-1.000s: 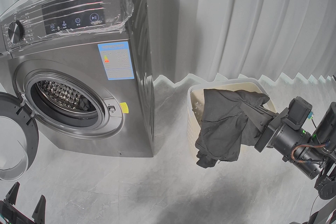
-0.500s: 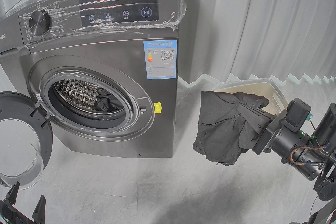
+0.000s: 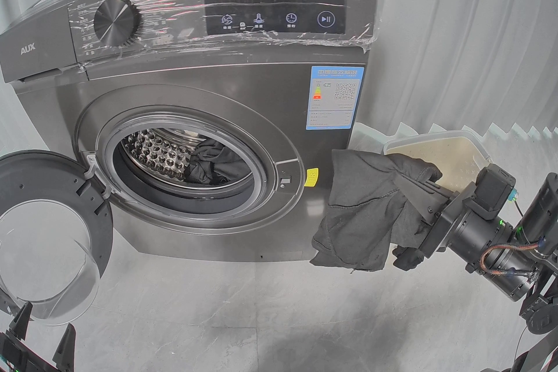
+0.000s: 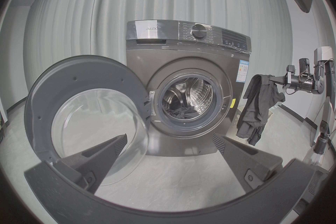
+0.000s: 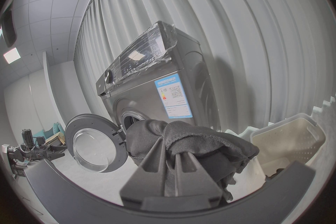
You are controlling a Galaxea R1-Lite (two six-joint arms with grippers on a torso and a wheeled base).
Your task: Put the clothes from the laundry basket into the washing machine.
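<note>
The right gripper (image 5: 170, 149) is squeezed shut on a dark grey, soft cloth garment (image 3: 363, 204). The garment hangs in the air over the pale stone floor (image 3: 232, 303). It sits between the cream plastic laundry basket with tiny holes (image 3: 459, 149) and the front of the big grey metal washing machine (image 3: 232, 77), close to the machine's lower front corner. I think the garment is light and floppy and will not break. It sags in long folds, so its low end could drag or catch on the rim of the round hole. The best place to pinch it looks like a thick bunch near the top, where the fingers are now, not a thin edge that could slip out. The left gripper (image 3: 47, 321) is up well above the floor with its fingers wide apart and nothing in them. The round dark door with a see-through window (image 3: 46, 216) stands open. Inside, the shiny bumpy metal drum (image 3: 154, 149) already has another dark cloth (image 3: 215, 161) lying in it. Crinkly clear plastic wrap (image 3: 232, 42) covers the smooth button panel, and a white curtain (image 3: 465, 42) hangs in soft folds behind.
</note>
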